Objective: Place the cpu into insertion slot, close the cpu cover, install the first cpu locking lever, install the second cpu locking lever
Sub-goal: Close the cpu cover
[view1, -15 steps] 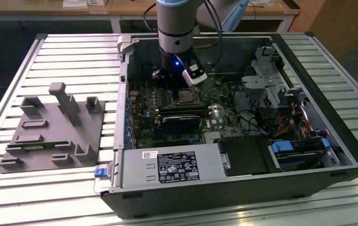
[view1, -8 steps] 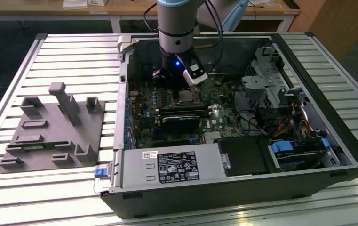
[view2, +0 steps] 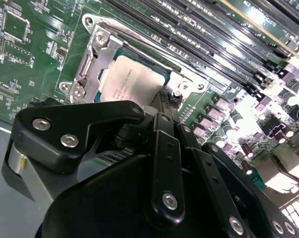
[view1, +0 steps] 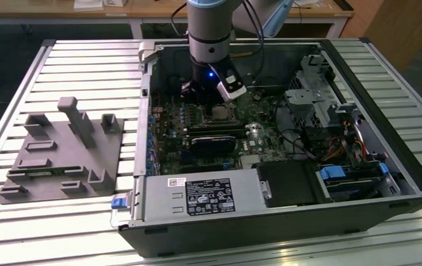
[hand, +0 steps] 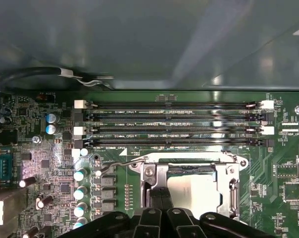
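Pointing straight down, the hand (hand: pixel 162 194) hangs just beside the cpu (hand: pixel 194 196).

chip (view2: pixel 132 82): flat square, dull silver top, lying flat in the socket | socket (view2: pixel 88 22): square, shiny metal rim, on green board (view2: pixel 35 59) | cover (view2: pixel 101 55): thin shiny frame, down around the chip | lever (hand: pixel 117 165): thin wire beside socket corner

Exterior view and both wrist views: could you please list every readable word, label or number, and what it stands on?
Black label on grey box: white print, too small to read.
White sticker beside it: code pattern, too small to read.
CPU top: faint marking, too blurred to read.
White lettering beside memory slots: too small to read reliably.
Nothing can be quoted with confidence.
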